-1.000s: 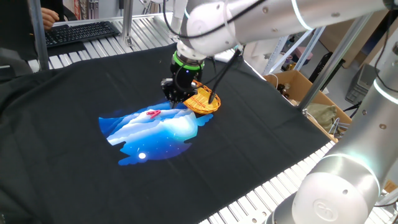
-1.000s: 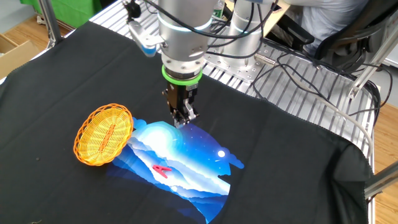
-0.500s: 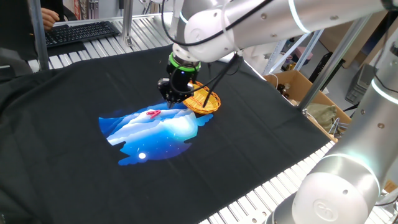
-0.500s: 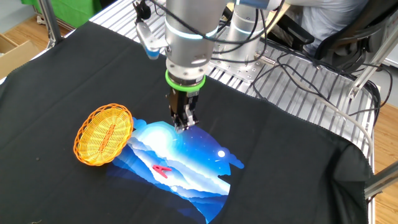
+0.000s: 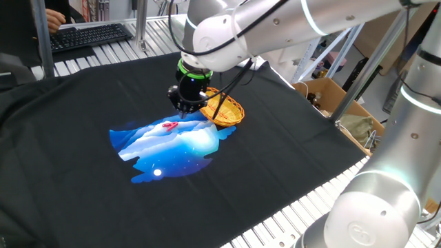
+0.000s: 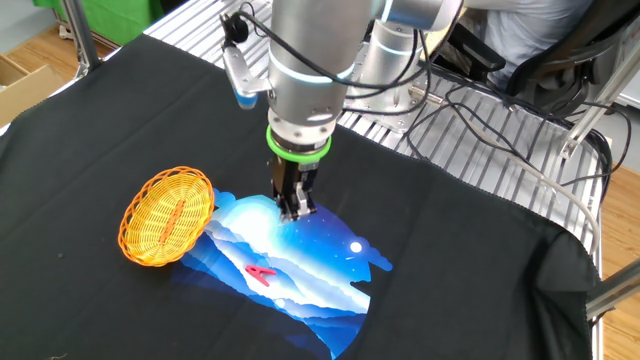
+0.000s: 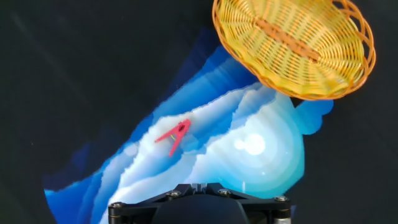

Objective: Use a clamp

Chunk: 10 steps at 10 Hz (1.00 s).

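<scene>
Clamp (image 7: 175, 136) lies flat, long axis diagonal

One fixed view looks down obliquely from a raised position across the table, with the arm entering from the upper right of the frame and the blue printed cloth (image 5: 169, 148) near centre. The other fixed view faces the table from a different side, closer in, with the woven basket (image 6: 166, 215) at left of centre. The hand view looks straight down from close above; the basket (image 7: 292, 43) fills its upper right. All three views share the cloth and basket.
</scene>
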Each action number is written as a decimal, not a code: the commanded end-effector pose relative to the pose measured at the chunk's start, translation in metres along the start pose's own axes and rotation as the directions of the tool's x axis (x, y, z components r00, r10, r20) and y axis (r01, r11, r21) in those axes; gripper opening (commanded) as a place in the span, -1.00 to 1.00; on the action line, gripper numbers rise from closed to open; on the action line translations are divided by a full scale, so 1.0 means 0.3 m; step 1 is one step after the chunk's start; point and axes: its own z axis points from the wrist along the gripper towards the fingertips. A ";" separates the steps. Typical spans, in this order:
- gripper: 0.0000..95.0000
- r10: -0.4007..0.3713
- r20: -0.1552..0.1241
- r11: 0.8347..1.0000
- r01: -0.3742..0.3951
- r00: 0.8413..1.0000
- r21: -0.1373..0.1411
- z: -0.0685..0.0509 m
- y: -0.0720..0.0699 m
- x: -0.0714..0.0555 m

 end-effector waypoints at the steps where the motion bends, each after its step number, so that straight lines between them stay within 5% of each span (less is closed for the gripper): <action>1: -1.00 0.032 0.011 0.999 -0.032 0.999 0.007 0.006 0.010 -0.012; 10: -1.00 0.060 0.024 0.998 -0.060 0.998 0.028 0.077 0.078 -0.057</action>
